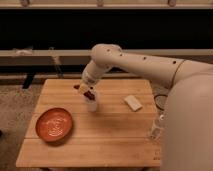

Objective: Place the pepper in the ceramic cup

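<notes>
The ceramic cup [92, 103] stands upright near the middle of the wooden table [115, 135], pale and tapered. My gripper [86, 91] hangs right over the cup's rim, reaching down from the white arm at the upper right. The dark red pepper [89, 94] shows at the fingertips, its lower end at the cup's mouth. The gripper is letting go of the pepper. The gripper hides part of the cup's rim.
A round orange-red plate [54, 124] lies at the table's front left. A pale rectangular block [132, 102] lies to the right of the cup. A small clear glass object [156, 128] stands at the table's right edge. My arm's bulk fills the right side.
</notes>
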You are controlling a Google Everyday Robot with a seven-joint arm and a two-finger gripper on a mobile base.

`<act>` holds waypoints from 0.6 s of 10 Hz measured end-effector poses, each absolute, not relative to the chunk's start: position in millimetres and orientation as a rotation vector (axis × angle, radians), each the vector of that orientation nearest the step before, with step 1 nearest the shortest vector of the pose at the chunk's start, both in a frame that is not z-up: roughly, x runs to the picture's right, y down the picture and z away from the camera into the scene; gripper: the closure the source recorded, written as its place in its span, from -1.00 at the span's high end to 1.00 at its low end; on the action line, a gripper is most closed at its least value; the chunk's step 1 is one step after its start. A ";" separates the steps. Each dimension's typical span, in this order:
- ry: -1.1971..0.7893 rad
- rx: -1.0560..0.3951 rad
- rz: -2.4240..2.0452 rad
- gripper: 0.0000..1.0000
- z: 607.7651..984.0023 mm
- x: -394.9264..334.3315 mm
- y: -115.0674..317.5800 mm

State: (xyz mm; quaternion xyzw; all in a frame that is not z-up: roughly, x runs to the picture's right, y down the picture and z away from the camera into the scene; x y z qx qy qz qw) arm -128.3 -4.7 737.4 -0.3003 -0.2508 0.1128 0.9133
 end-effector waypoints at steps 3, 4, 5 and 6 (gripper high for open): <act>-0.523 -0.616 0.233 0.17 762.6 -136.7 -15.5; -0.516 -0.615 0.243 0.35 770.3 -132.5 -18.6; -0.512 -0.616 0.250 0.50 776.4 -130.5 -20.5; -0.505 -0.619 0.261 0.59 784.4 -127.7 -23.6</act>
